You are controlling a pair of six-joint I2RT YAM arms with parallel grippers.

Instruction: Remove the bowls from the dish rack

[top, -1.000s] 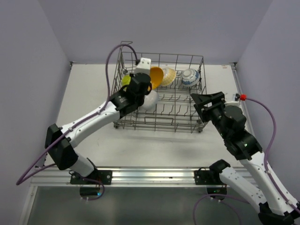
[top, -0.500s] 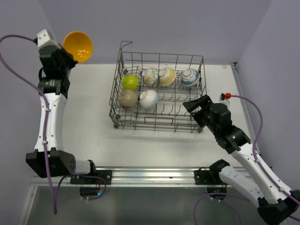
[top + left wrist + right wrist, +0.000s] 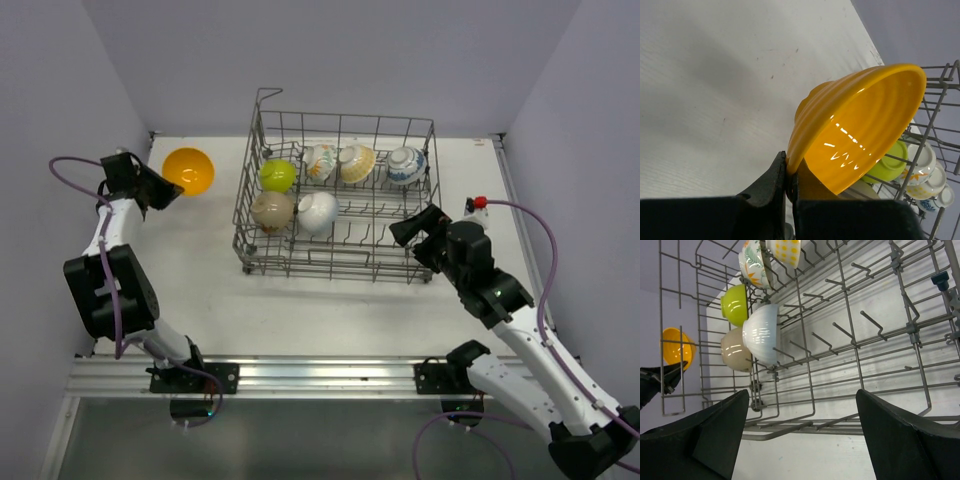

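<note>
My left gripper is shut on the rim of the orange-yellow bowl. It holds the bowl tilted over the table, left of the dish rack. Inside the rack stand a lime bowl, a beige bowl, a plain white bowl, a floral bowl, a yellow-dotted bowl and a blue-patterned bowl. My right gripper stands open at the rack's front right corner, holding nothing.
The rack's upright tines and its raised wire loop stick up around the bowls. Purple walls close in the table on three sides. A purple cable trails from each arm.
The left arm lifted the orange-yellow bowl out of the rack and swung it left and down near the table. The right gripper's fingers spread wider beside the rack's corner.
</note>
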